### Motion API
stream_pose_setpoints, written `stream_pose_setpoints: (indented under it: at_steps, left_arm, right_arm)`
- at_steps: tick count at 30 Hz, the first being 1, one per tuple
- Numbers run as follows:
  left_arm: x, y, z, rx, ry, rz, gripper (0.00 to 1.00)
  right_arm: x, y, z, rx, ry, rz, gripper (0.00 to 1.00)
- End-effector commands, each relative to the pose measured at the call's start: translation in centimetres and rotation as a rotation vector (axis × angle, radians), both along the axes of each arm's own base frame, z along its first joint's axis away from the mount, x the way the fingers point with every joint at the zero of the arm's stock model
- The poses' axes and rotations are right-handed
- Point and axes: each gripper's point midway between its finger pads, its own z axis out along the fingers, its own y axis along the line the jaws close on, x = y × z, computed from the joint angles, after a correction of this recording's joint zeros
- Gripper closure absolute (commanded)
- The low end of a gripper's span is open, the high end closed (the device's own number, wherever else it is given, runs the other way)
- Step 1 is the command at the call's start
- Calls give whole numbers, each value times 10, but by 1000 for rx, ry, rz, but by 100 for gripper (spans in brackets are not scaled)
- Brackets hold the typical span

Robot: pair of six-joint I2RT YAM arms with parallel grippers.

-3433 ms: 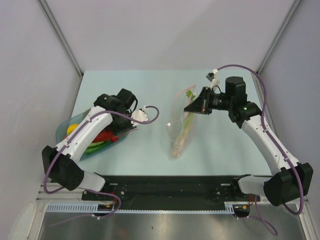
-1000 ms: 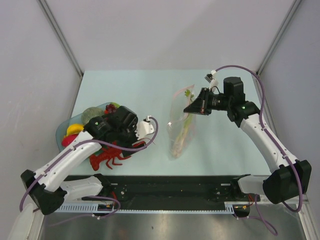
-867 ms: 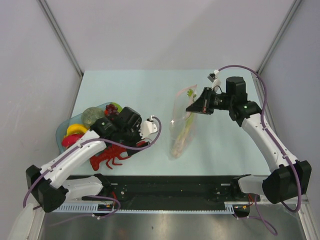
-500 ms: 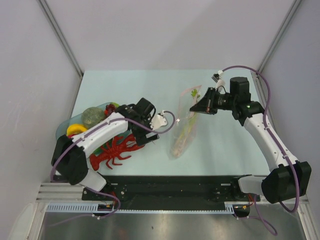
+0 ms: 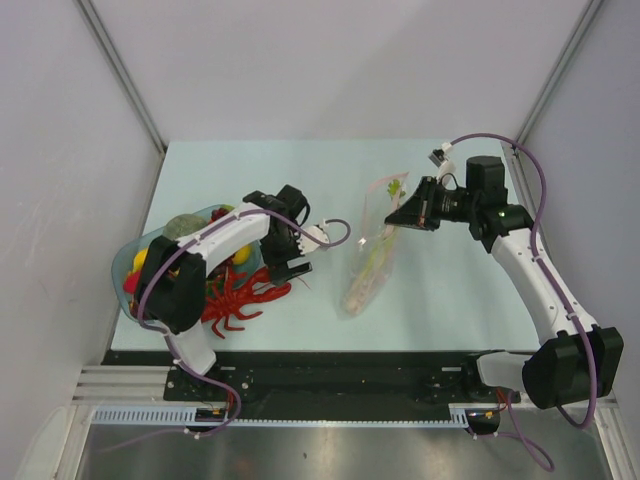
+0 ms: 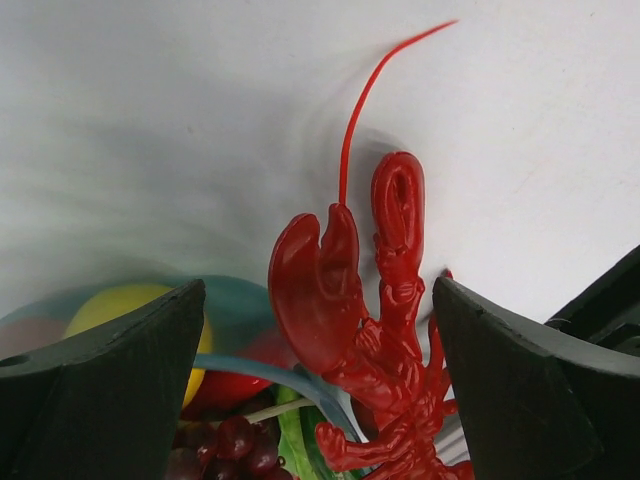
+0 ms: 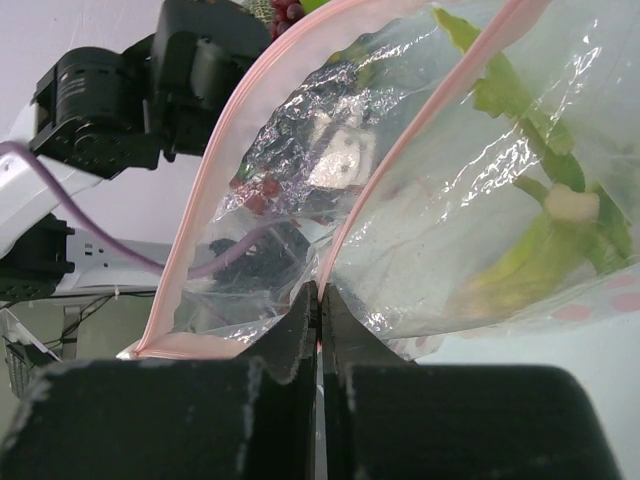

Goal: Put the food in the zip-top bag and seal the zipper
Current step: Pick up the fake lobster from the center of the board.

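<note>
The red lobster [image 5: 236,300] [image 6: 392,330] lies on the table with its body across the rim of the blue-green dish [image 5: 140,255] [image 6: 262,372]. My left gripper [image 5: 283,272] [image 6: 318,330] hovers open over its claws, one finger on each side, not touching. Yellow, red and green vegetables [image 6: 130,302] and the dark grapes [image 6: 222,446] sit in the dish. My right gripper [image 5: 397,215] [image 7: 318,300] is shut on the pink zipper [image 7: 240,130] of the zip-top bag [image 5: 366,285] [image 7: 440,250]. It holds the mouth raised and gaping. The celery stalk [image 5: 372,262] [image 7: 540,235] lies inside the bag.
The dish stands at the table's left edge, close to the left wall. My left arm [image 5: 200,250] arches over the dish. Bare table stretches behind the bag and between the bag and the lobster. The black rail [image 5: 340,370] runs along the near edge.
The left arm has moved down and a little right, opening its gripper over the lobster's claws. The right gripper has carried the bag's mouth slightly to the right.
</note>
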Motion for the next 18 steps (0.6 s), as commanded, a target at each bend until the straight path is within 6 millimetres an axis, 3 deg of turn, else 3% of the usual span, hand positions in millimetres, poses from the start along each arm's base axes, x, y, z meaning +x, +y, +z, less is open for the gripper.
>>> stream_pose_setpoints:
  at_steps: [1, 5, 9, 14, 18]
  left_arm:
    - [-2, 6, -4, -3, 54, -19, 0]
    - [-6, 8, -13, 7, 78, -17, 4]
    - [-14, 5, -18, -8, 129, -4, 21]
    - [-23, 0, -21, -31, 194, 29, 25]
    - [-24, 0, -24, -33, 211, 60, 36]
  right_arm:
    - [-7, -3, 10, 10, -39, 20, 100]
    - [-7, -3, 9, 9, -36, 19, 100]
    - [-6, -3, 8, 9, -32, 18, 100]
    - [-6, -3, 8, 10, -32, 16, 100]
    - [-6, -3, 8, 12, -30, 18, 100]
